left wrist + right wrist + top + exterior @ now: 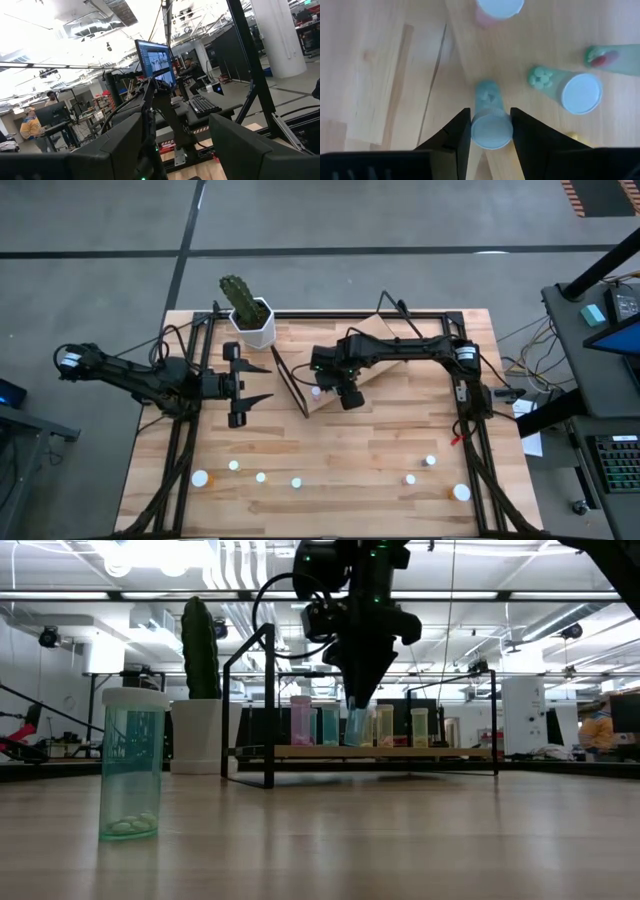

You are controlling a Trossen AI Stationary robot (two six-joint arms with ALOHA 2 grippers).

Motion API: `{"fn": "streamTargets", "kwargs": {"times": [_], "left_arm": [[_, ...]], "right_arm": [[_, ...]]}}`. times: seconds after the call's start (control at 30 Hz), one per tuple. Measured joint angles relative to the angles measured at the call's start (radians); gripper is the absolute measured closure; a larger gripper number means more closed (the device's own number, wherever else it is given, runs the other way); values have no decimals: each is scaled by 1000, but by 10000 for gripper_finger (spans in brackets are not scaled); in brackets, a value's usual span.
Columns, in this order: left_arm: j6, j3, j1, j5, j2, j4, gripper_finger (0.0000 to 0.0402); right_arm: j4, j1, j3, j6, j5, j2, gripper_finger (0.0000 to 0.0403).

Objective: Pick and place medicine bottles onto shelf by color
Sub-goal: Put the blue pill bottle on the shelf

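My right gripper (345, 393) hangs over the shelf (378, 376), shut on a pale blue-green medicine bottle (491, 125) with a white cap. That bottle's base (356, 727) is at the level of the shelf board (400, 751). On the shelf, other bottles stand in a row: a pink one (301, 720), a teal one (329, 725) and two yellowish ones (385, 725). The right wrist view shows a green bottle (570, 87) beside the held one. Several more bottles (261, 477) stand along the table's front. Left of the shelf, my left gripper (247, 384) hovers open with nothing in it.
A cactus in a white pot (250, 320) stands at the back, just left of the shelf. In the low view a green bottle with pills (131, 762) stands close in front. Black frame rails (180, 450) run along both table sides. People sit at desks beyond the table.
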Motion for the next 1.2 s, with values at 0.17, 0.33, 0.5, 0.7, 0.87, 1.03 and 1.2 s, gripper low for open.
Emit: {"fn": "streamTargets", "kwargs": {"times": [0.17, 0.33, 0.5, 0.7, 0.87, 1.03, 1.2], "left_arm": [[0, 0, 0, 0, 0, 0, 187], [0, 0, 0, 0, 0, 0, 187], [0, 0, 0, 0, 0, 0, 187], [-12, 0, 0, 0, 0, 13, 187], [-114, 0, 0, 0, 14, 25, 187], [-159, 0, 0, 0, 49, 36, 187], [-161, 0, 0, 0, 98, 95, 187]], "right_arm": [[13, 0, 0, 8, 7, -1, 259], [14, 0, 0, 7, 8, -1, 237], [14, -2, 0, -1, 8, -1, 221], [16, -4, 0, -31, 8, -3, 219], [19, -6, 0, -78, 9, -15, 220], [21, -6, 0, -75, 8, -46, 220], [6, 1, -17, -11, -39, -124, 229]]}}
